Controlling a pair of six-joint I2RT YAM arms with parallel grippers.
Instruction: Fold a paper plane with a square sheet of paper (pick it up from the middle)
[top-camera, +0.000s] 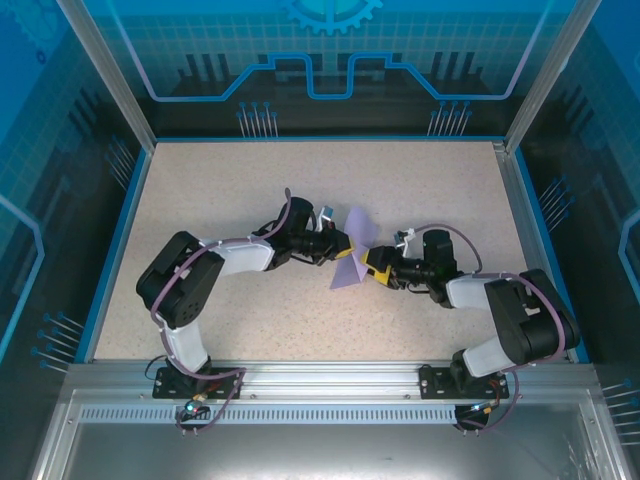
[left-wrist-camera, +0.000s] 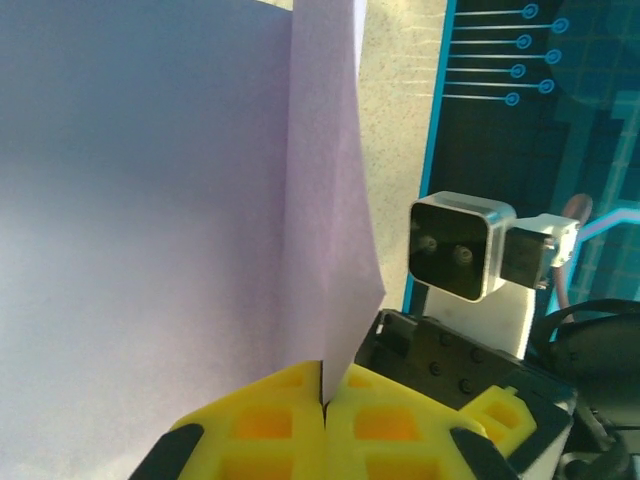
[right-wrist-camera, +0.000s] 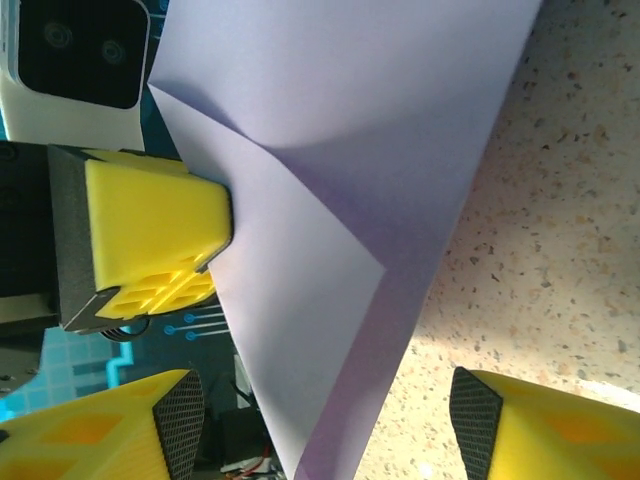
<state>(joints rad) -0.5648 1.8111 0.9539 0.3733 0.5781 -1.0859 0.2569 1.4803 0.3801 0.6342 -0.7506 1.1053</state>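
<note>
Paper (top-camera: 356, 262) stood partly folded over the table (top-camera: 200, 200) centre, left gripper (left-wrist-camera: 323, 398) clamped tight on its edge, right gripper (right-wrist-camera: 320, 415) spread wide astride it, holding nothing; likely mid-fold regrip, next needing right to pinch the crease squarely.

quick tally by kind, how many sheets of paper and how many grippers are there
paper: 1
grippers: 2 (left gripper, right gripper)
total: 3
</note>
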